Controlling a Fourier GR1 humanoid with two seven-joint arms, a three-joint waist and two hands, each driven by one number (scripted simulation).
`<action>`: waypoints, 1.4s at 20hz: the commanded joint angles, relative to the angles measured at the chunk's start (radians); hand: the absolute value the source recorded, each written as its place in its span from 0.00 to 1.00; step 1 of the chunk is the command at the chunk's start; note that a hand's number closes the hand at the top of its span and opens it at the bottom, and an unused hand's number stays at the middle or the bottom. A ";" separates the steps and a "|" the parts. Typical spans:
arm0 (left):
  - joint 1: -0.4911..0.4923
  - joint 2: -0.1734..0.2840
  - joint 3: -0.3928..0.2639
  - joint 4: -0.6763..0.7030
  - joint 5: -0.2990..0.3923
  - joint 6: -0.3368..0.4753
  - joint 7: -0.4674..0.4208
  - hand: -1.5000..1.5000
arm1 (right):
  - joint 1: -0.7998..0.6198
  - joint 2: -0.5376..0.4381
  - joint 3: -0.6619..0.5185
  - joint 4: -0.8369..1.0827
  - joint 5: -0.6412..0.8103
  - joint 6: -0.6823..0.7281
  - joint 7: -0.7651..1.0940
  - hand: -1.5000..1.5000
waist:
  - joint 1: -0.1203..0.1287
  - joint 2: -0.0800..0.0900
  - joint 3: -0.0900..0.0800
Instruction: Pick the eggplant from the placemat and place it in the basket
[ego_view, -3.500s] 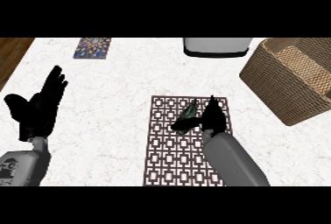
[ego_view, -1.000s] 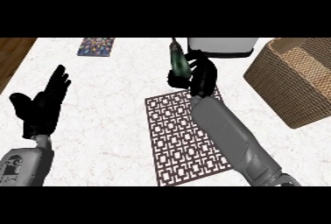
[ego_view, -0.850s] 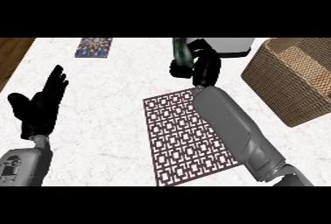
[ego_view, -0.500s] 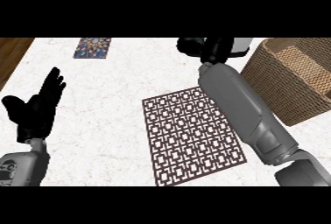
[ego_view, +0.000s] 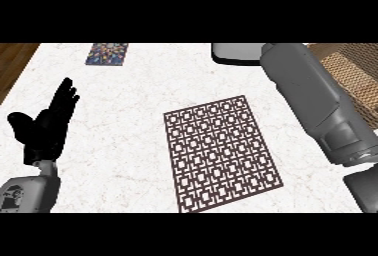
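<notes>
The brown lattice placemat lies bare in the middle of the white counter, with nothing on it. No eggplant shows anywhere in the head view. My right forearm stretches up along the right side, and its hand is cut off beyond the counter's far edge, so I cannot see what it holds. The wicker basket sits at the far right, partly hidden behind that forearm. My left hand rests open at the left, fingers up.
A grey-white rounded container stands at the back edge, just left of my right forearm. A small colourful card lies at the back left. Wooden floor shows past the counter's left edge.
My right arm lifted the eggplant off the placemat and carried it up and right toward the basket; hand and eggplant have now passed out of view. The left hand stayed put.
</notes>
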 joint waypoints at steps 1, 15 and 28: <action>-0.019 0.041 0.034 -0.022 0.038 -0.043 0.047 0.50 | 0.006 -0.068 -0.026 0.075 0.016 0.023 -0.017 1.00 | 0.006 0.003 0.001; -0.059 -0.017 0.002 -0.013 -0.003 -0.002 0.036 0.50 | -0.012 -0.197 -0.090 0.265 0.022 0.162 -0.060 1.00 | 0.027 0.015 0.002; -0.070 -0.003 0.012 0.024 -0.009 -0.030 0.028 0.50 | 0.128 -0.291 -0.234 0.225 -0.090 0.254 -0.273 1.00 | 0.019 0.015 0.003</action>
